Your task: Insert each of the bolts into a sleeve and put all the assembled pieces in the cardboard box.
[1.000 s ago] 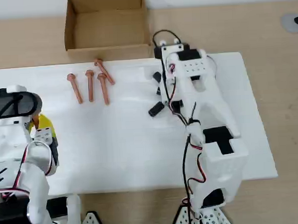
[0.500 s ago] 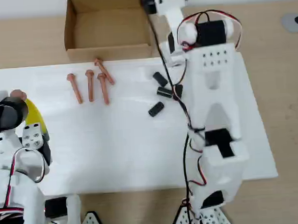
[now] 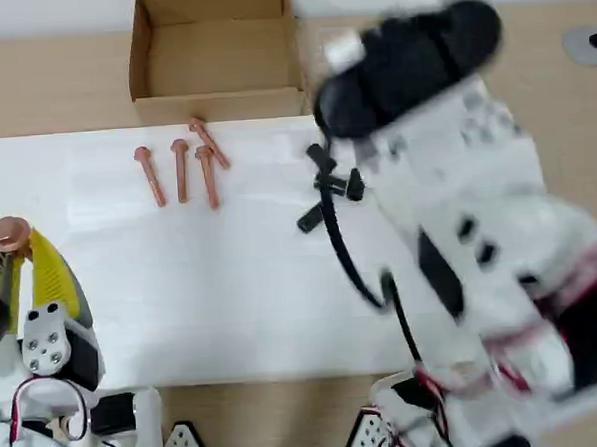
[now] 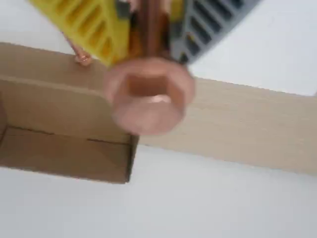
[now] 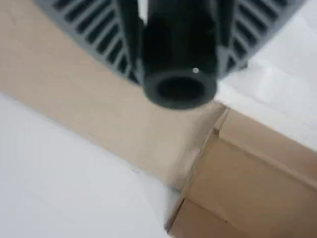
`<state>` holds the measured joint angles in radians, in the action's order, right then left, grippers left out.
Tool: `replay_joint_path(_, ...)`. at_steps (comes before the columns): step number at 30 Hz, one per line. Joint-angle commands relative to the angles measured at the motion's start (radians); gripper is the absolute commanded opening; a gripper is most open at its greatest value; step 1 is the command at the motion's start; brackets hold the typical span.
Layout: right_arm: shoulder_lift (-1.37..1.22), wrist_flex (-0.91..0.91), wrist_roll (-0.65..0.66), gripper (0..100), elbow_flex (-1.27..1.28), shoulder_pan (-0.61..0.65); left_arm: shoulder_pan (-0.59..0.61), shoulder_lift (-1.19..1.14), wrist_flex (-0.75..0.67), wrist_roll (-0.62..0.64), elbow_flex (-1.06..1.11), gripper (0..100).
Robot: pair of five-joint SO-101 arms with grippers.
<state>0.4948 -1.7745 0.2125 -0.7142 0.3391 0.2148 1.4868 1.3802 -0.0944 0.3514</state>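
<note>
**A:** Left wrist view showed what?

**B:** I had the left gripper (image 4: pixel 148 25) clamped on a bolt (image 4: pixel 151 96), head up, over the mat's (image 3: pixel 233 307) near left corner. The right gripper (image 5: pixel 181 34) gripped a black sleeve (image 5: pixel 181 74), bore open, raised above the table.

**A:** Risk?

**B:** Meeting off-axis, I judged: the shank could jam at the bore's rim or twist loose. Four loose bolts (image 3: pixel 181 170) and the spare sleeves (image 3: pixel 329 185) lay short of the cardboard box (image 3: pixel 217 106).
</note>
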Motion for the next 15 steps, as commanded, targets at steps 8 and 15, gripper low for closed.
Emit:
replay_joint_path(8, 0.544, 0.052, -0.086, 1.0, 0.759, 0.012, -0.011, 0.001, 0.002, 0.049, -0.041, 1)
replay_joint_path(15, 0.817, 0.404, -0.187, 1.0, 1.285, 0.018, -0.011, 0.002, -0.035, 0.052, -0.044, 1)
